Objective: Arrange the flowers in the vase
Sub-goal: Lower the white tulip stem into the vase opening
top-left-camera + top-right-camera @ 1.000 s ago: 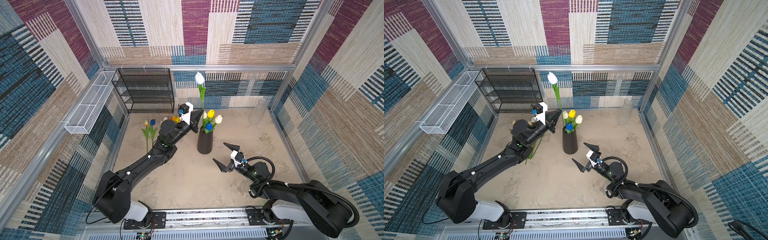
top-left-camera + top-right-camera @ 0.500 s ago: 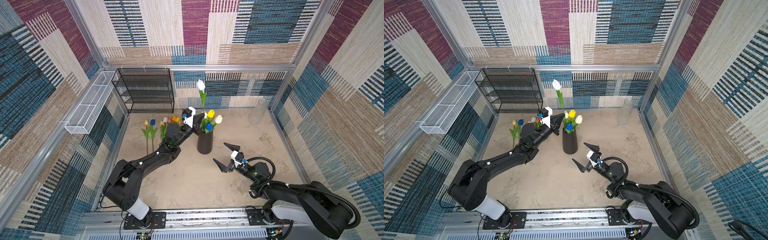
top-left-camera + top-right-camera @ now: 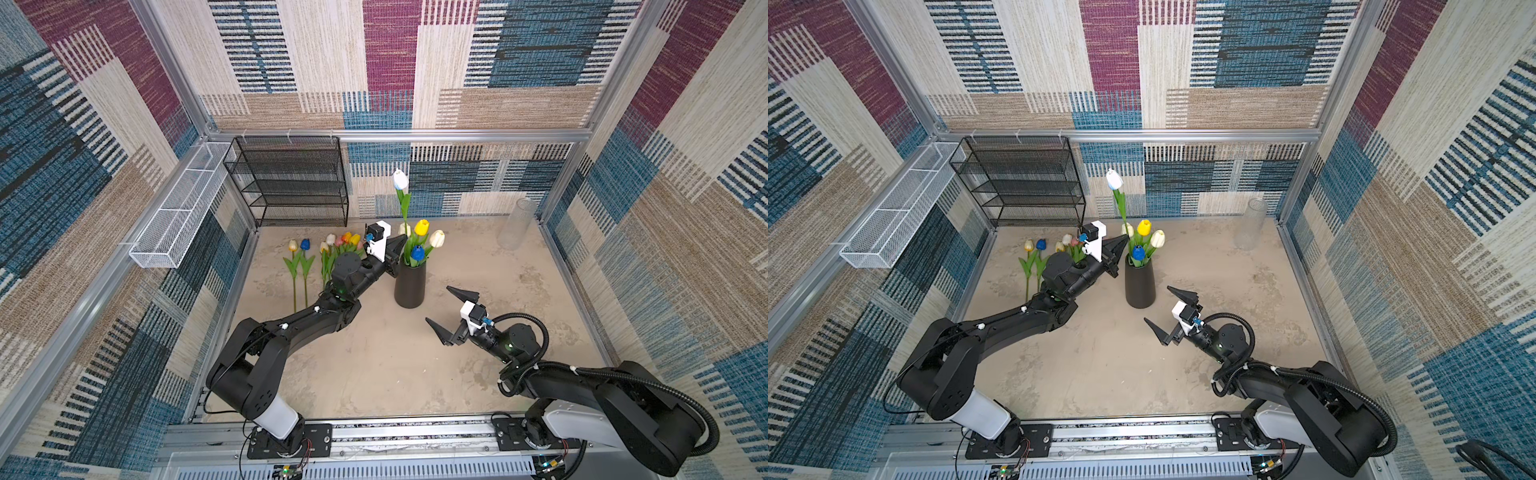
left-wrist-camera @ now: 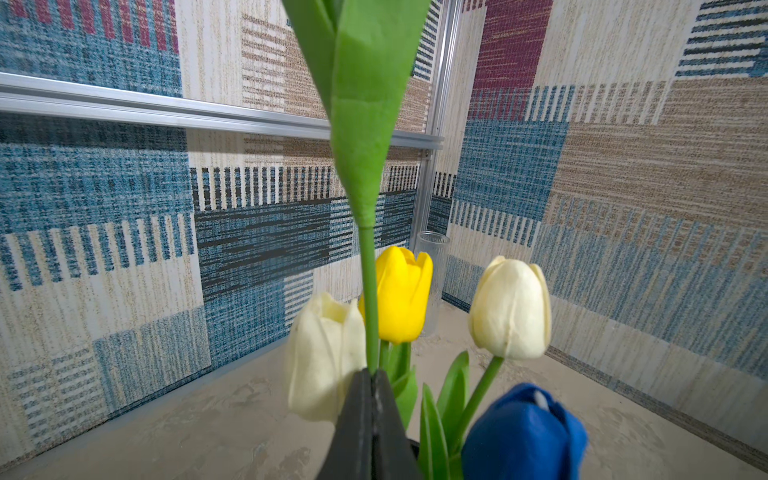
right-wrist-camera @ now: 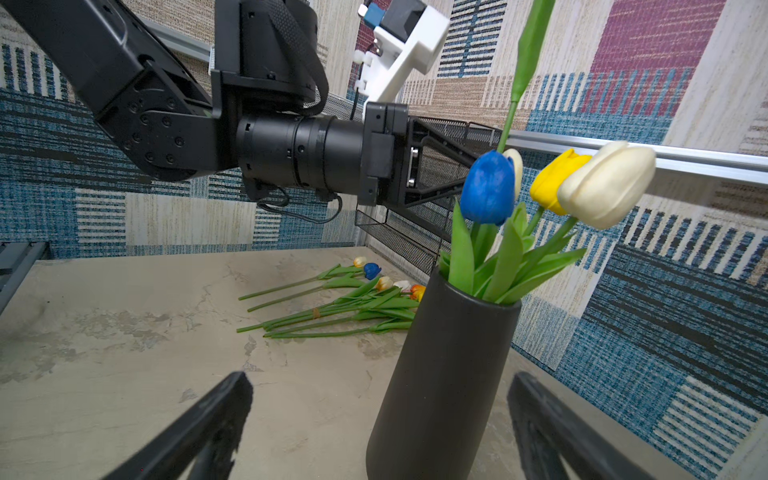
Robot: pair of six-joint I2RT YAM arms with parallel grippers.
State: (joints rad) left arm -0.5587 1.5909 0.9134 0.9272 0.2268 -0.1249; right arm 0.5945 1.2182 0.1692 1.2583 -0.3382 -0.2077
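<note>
A black vase (image 3: pixel 410 286) (image 3: pixel 1140 284) (image 5: pixel 440 374) stands mid-table and holds yellow (image 4: pixel 401 291), blue (image 4: pixel 523 432) and cream tulips (image 4: pixel 511 307). My left gripper (image 3: pixel 401 245) (image 3: pixel 1122 243) (image 4: pixel 371 374) is shut on the green stem (image 4: pixel 369 291) of a tall white tulip (image 3: pixel 400 179), just above the vase's mouth. That stem's lower end is hidden among the leaves. More flowers (image 3: pixel 332 253) (image 5: pixel 353 303) lie on the table left of the vase. My right gripper (image 3: pixel 438 305) (image 3: pixel 1157 304) (image 5: pixel 380 382) is open and empty, close to the vase's near right side.
A black mesh rack (image 3: pixel 291 178) stands against the back wall. A white wire basket (image 3: pixel 178 208) hangs on the left wall. A clear glass cylinder (image 3: pixel 515 224) stands in the back right corner. Two loose tulips (image 3: pixel 299 257) lie apart from the bundle.
My left gripper has moved down with the white tulip, lowering its stem among the leaves in the vase. The right arm has not moved.
</note>
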